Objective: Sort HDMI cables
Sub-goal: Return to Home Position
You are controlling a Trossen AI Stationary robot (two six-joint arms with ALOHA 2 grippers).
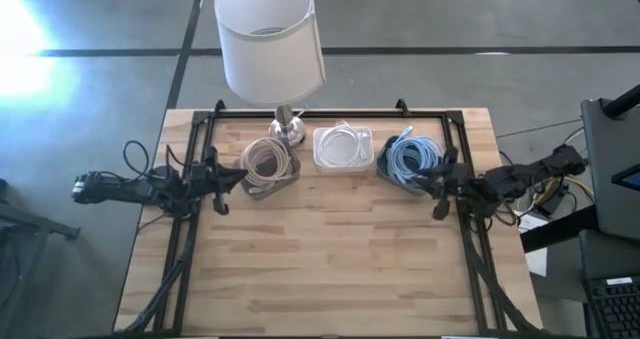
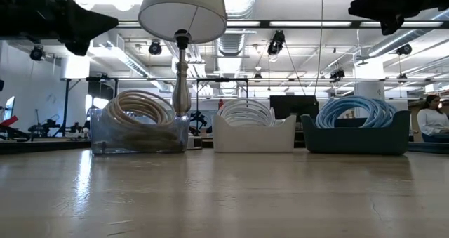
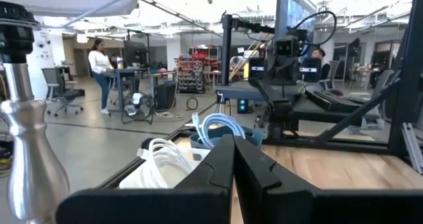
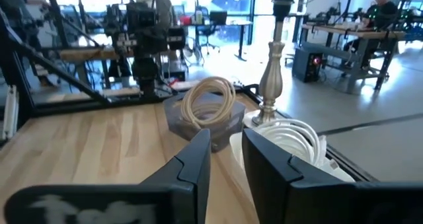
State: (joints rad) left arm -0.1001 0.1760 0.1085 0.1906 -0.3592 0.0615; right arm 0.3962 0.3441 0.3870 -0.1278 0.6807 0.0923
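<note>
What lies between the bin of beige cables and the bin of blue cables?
The white bin, holding coiled white HDMI cables; the low and high views both show it.

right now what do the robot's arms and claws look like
Both the left arm and right arm are black, slim and jointed, with black wires looping alongside. The left claw and right claw each have two flat black fingers tapering to wedge tips.

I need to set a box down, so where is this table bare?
The wooden stretch in front of the three bins is bare, side to side. The back edge is crowded: lamp, beige-cable bin, white bin, blue bin, with the left gripper and right gripper by the outer bins.
</note>
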